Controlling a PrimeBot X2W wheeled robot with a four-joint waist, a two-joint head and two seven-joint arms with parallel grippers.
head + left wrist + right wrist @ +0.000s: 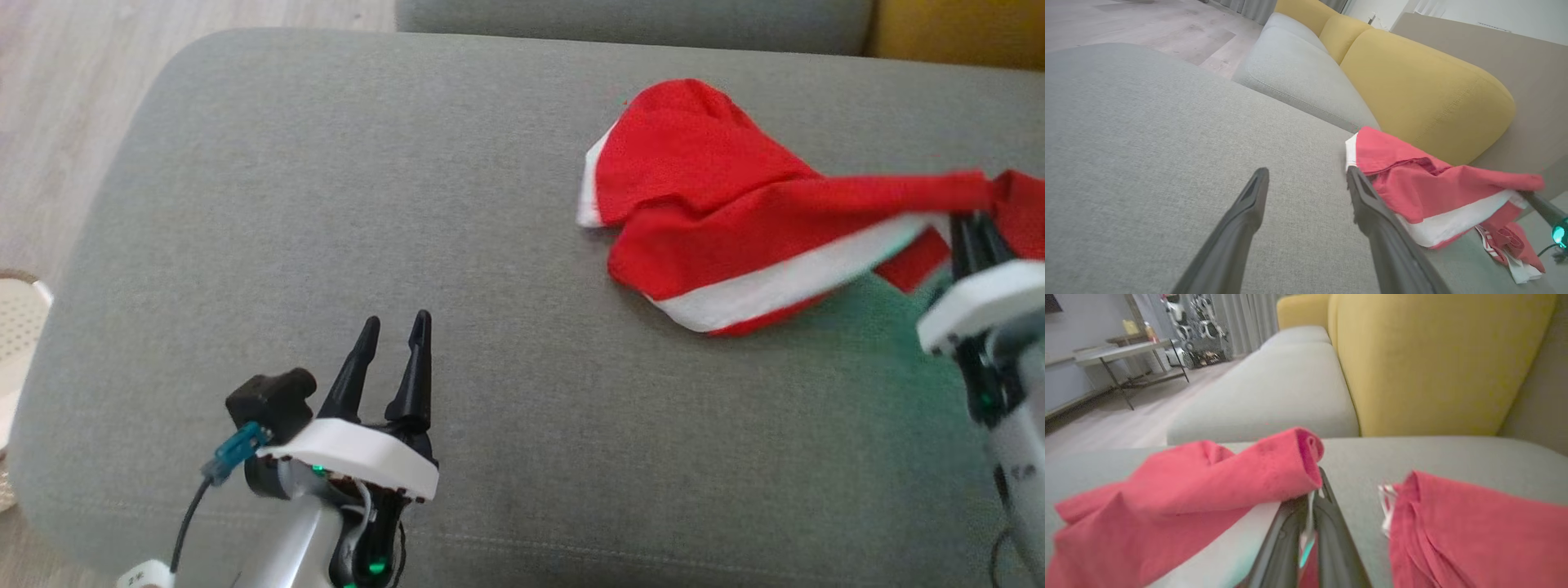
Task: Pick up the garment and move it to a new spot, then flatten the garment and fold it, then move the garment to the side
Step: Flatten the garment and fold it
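A: Where is the garment [710, 188] lying?

B: On the grey cushion [408, 204], in its right half and toward the back edge in the head view. It is red with a white band. Most of it is resting crumpled on the fabric. One edge is being held up and stretched out to the right.

A: What is holding that edge?

B: The right pincer [971, 237]. Its two dark fingers are pressing together with a fold of red cloth and a strip of white caught between them. In the right wrist view the cloth is draping over the fingertips, and more red fabric is lying on the cushion just to the right of them.

A: And the left pincer [397, 318]?

B: It is hovering over bare cushion at the lower left, well apart from the garment. Its fingers are standing spread, with nothing between them.

A: Anything behind?

B: A yellow backrest [1412, 90] is rising beyond the cushion, and pale wooden floor [57, 98] is showing at the far left.
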